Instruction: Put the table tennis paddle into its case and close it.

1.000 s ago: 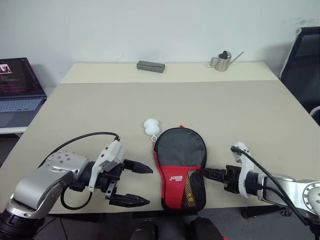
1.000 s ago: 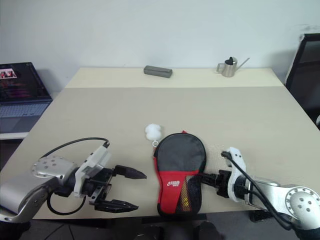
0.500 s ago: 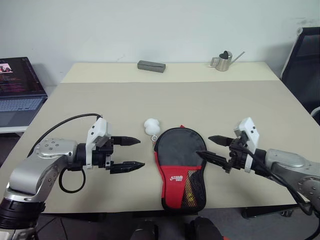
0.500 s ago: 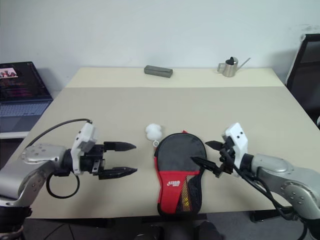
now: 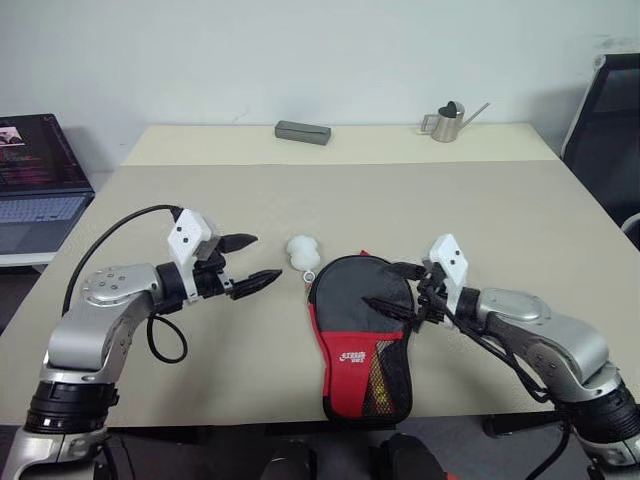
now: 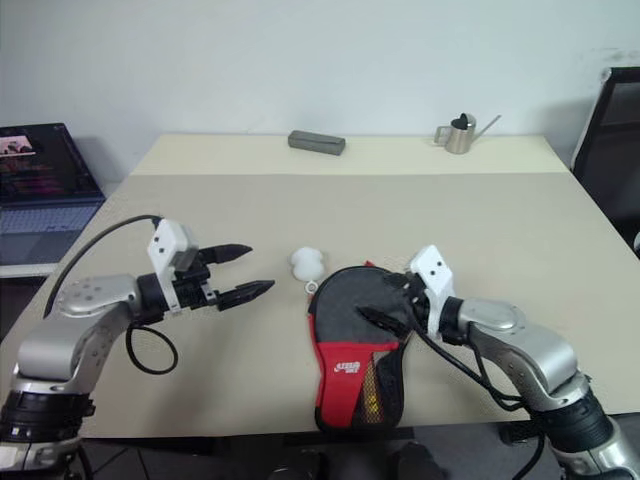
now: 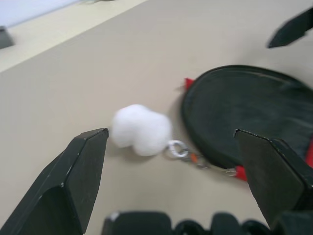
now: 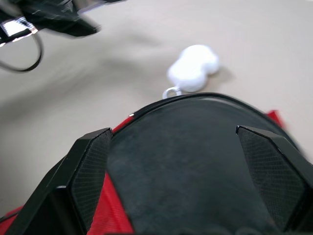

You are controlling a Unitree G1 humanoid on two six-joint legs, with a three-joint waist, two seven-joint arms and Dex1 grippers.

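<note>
The case [image 5: 358, 335] lies flat near the worktop's [image 5: 520, 220] front edge, its round black end pointing away from the robot and its red-and-mesh narrow end reaching that edge. Something yellow shows through the mesh at the narrow end; whether that is the table tennis paddle's handle cannot be told, and the blade itself is hidden.

The left arm reaches in from the case's left, forearm roughly level, a black cable looping beneath it. The left claw [image 5: 252, 262] hangs above the worktop, well apart from the case, aimed toward it and slightly downward, its two black fingers spread with nothing between them. In the left wrist view those fingers frame a white fluffy pom-pom [image 7: 141, 129], which sits just beside the case's round end on its left and joins the zip by a small metal ring [image 7: 175, 149].

The right arm comes in from the case's right, elbow bent, wrist angled toward the case. The right claw [image 5: 392, 287] is over the right side of the round black end, fingers wide apart, pinching nothing; whether a fingertip touches the fabric cannot be told.

Beyond the case the worktop is bare as far as a grey block [image 5: 302, 132] and a small metal watering can [image 5: 446, 122] near the far edge. A laptop [image 5: 40, 178] stands off to the case's far left, beside the worktop.
</note>
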